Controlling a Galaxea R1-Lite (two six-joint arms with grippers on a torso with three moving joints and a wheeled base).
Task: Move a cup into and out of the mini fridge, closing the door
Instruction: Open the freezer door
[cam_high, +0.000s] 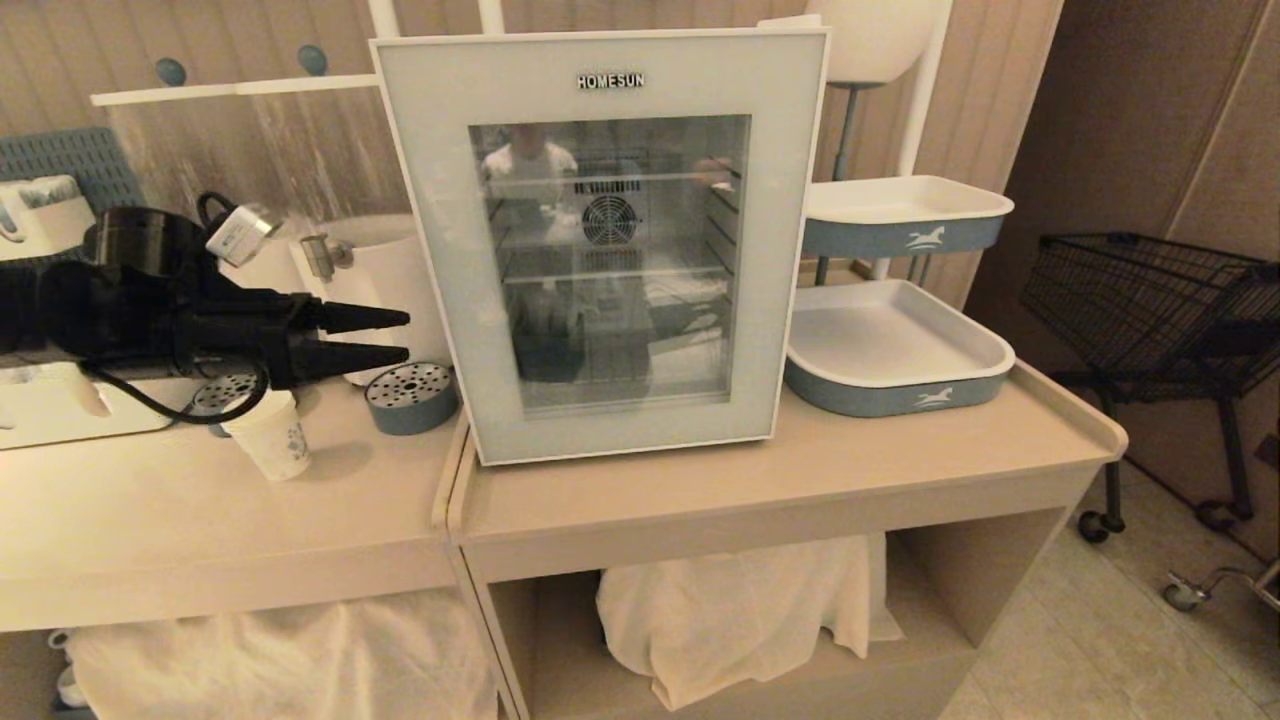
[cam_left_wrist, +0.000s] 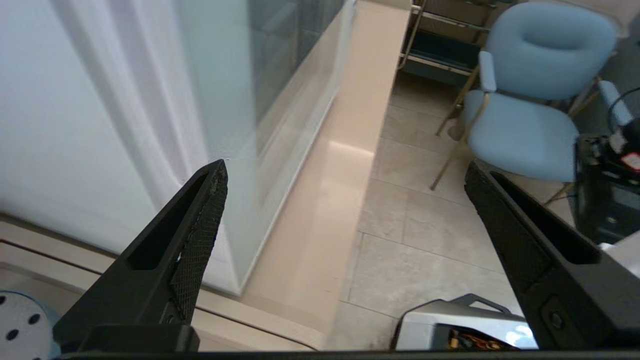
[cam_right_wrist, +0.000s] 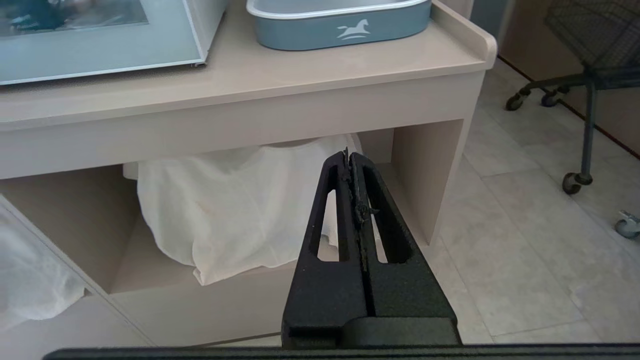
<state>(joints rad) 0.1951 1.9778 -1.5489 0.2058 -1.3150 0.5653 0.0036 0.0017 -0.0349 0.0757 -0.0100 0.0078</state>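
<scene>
Beige surface: fridge door shut, cup left of it, near edge. Left gripper wide open, empty, above cup. Right gripper closed, empty. Cup light, crushable; grip mid-wall gently.

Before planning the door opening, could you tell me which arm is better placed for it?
Probably left: its open tool hovers beside the closed door's left edge, while the shut right tool hangs low below the counter.

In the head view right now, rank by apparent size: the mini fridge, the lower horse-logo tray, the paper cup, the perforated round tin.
1. mini fridge
2. lower horse-logo tray
3. and 4. paper cup and perforated round tin: too alike to rank.
</scene>
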